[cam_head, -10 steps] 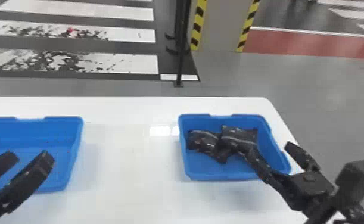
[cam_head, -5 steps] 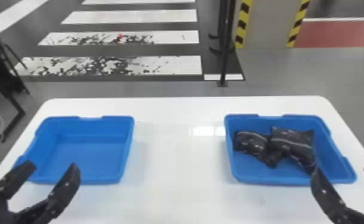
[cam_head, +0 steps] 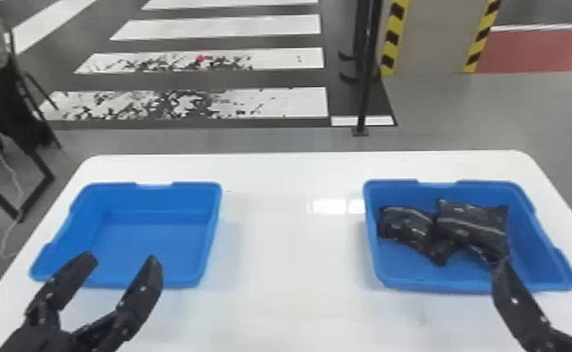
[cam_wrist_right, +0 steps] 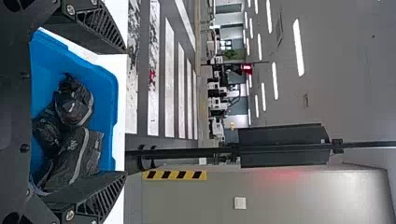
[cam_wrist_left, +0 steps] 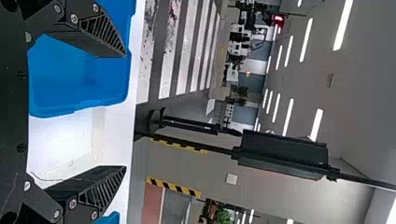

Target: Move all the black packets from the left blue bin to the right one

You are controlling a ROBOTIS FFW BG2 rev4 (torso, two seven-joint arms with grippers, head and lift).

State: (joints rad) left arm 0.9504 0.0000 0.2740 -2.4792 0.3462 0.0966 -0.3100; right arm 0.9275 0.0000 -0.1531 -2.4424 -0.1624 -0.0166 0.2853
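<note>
Crumpled black plastic packets (cam_head: 472, 224) in blue plastic bin (cam_head: 432, 283), right of frame, up-left of nearer right gripper (cam_head: 546, 261), spread; left gripper (cam_head: 121, 260), lower left, also spread.

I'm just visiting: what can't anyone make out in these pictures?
- Exact number of black packets: they overlap, head view.
- Floor of the right blue bin beneath them: covered by packets, head view.
- Right gripper: one finger mostly cut off by the head view's right edge.
- Distant white objects: too small, right wrist view.
</note>
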